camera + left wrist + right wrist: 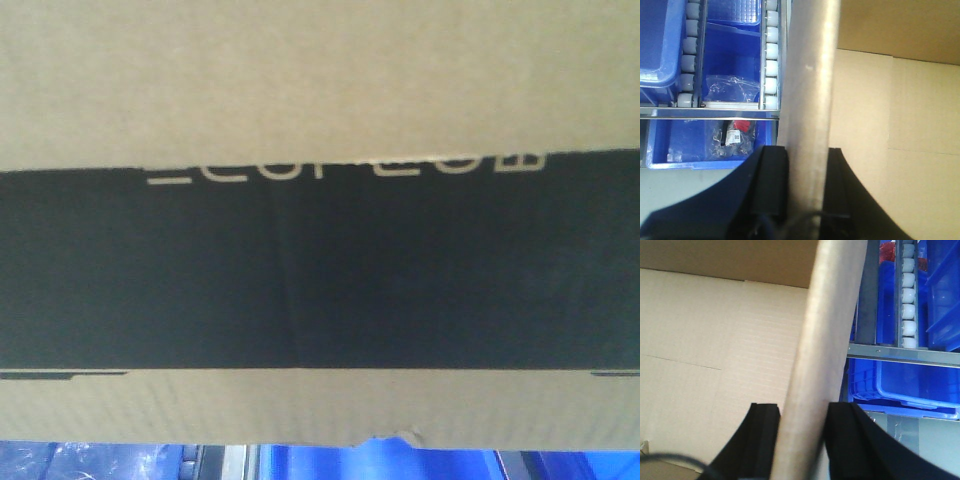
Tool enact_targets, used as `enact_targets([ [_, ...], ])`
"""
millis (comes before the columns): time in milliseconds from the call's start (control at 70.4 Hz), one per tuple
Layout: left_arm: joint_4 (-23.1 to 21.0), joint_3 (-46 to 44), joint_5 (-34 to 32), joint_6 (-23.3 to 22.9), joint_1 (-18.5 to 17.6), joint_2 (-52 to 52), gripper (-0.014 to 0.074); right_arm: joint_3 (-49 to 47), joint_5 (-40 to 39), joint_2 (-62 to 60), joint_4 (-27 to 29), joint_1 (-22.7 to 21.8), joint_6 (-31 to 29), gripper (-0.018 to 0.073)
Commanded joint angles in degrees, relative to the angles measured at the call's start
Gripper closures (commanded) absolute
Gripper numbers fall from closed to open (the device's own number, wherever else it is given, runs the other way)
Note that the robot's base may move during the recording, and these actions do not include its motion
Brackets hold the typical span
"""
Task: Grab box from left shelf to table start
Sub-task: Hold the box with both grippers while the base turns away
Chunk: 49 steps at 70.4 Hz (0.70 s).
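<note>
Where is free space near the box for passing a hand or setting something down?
Little. By the left gripper, a pale bare patch lies below the lower blue bin. By the right gripper, a similar grey patch lies below another bin. Elsewhere is crowded: bins and rollers fill the shelf, and the box, clamped by both grippers, covers the front view.

The box (320, 80) lid hides the lettering (345, 172) tops.

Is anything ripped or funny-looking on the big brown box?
Yes, a little. The box has a small ragged tear in its lower edge, right of the middle in the front view. Its overlapping lid also covers the top of the pale lettering, so the word is cut off.
</note>
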Motion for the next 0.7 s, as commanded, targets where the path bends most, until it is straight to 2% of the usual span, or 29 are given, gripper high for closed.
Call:
enact_targets([
  [0, -0.36, -2.14, -7.67, -1.83, -0.29, -0.56, 0.0692, -1.81, -5.24, -0.36, 3.28, 0.18, -1.05, 0.0499],
  [682, -0.36, -2.14, -7.67, -1.83, -0.29, -0.56, 0.0692, -1.81, -5.24, -0.36, 3.28, 0.18, -1.05, 0.0499],
])
